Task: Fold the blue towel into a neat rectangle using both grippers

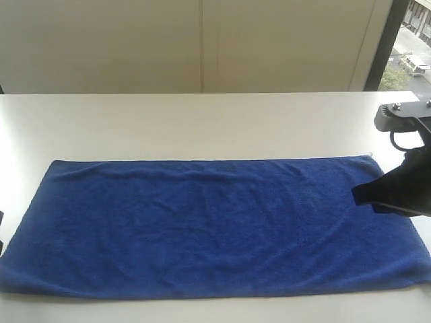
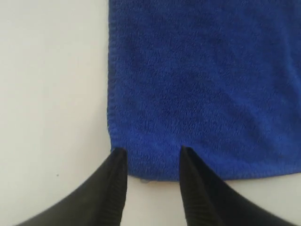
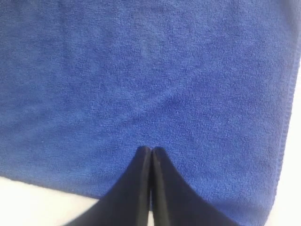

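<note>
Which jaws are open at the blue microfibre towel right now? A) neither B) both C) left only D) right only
C: the left jaws stand apart at a corner of the deep blue microfibre towel, while the right jaws are pressed together over it.

- Exterior view: raised in front of the worktop [image 1: 202,121], tilted down, facing a pale wall [image 1: 135,40]; far enough back to take in the whole blue towel [image 1: 202,229]
- Left wrist view: close above the worktop, looking down over the jaws of the left gripper [image 2: 151,150] at one towel corner
- Right wrist view: equally close, looking down over the jaws of the right gripper [image 3: 151,149] at towel near an edge
- Shared: each wrist view covers a small patch of the towel seen whole from outside
</note>
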Motion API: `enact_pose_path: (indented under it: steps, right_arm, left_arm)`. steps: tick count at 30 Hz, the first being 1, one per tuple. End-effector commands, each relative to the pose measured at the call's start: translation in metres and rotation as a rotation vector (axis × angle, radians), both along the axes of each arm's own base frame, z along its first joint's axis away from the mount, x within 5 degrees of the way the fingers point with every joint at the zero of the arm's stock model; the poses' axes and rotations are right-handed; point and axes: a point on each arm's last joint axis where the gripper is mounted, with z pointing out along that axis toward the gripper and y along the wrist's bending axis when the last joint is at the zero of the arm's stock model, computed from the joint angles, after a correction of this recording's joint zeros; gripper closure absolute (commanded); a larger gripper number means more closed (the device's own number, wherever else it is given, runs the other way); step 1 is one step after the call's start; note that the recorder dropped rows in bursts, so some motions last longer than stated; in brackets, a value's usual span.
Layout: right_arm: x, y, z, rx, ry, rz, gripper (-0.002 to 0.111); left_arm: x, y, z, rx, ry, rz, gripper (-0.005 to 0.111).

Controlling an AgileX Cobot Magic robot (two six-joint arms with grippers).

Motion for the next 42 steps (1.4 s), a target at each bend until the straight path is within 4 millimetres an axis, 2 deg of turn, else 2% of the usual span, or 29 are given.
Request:
enact_pose_path:
  steps: [1, 4, 7, 22, 30, 37, 42]
  right_arm:
    - [0.000, 0.001, 0.001, 0.005, -0.019, 0.001, 0.108]
    - [0.000, 0.001, 0.002, 0.008, -0.024, -0.003, 0.108]
    - [0.000, 0.001, 0.002, 0.008, -0.024, -0.003, 0.108]
    - [0.001, 0.001, 0.002, 0.009, -0.031, -0.007, 0.108]
    - [0.001, 0.001, 0.002, 0.009, -0.031, -0.007, 0.108]
    - [0.001, 0.001, 0.002, 0.009, -0.031, -0.007, 0.108]
    - [0.001, 0.001, 0.002, 0.009, -0.031, -0.007, 0.108]
  left_arm:
    - [0.005, 0.005, -0.012, -0.084, 0.008, 0.021, 0.054]
    - [0.006, 0.006, -0.023, -0.094, 0.051, 0.016, 0.044]
    - [0.008, 0.006, -0.031, -0.098, 0.080, 0.018, 0.045]
    - [0.011, 0.006, -0.047, -0.125, 0.133, 0.008, 0.045]
    - [0.021, -0.001, -0.030, -0.231, 0.114, -0.061, 0.045]
    - [0.018, -0.004, -0.028, -0.261, 0.148, -0.082, 0.045]
    - [0.016, 0.004, -0.024, -0.172, 0.192, -0.111, 0.045]
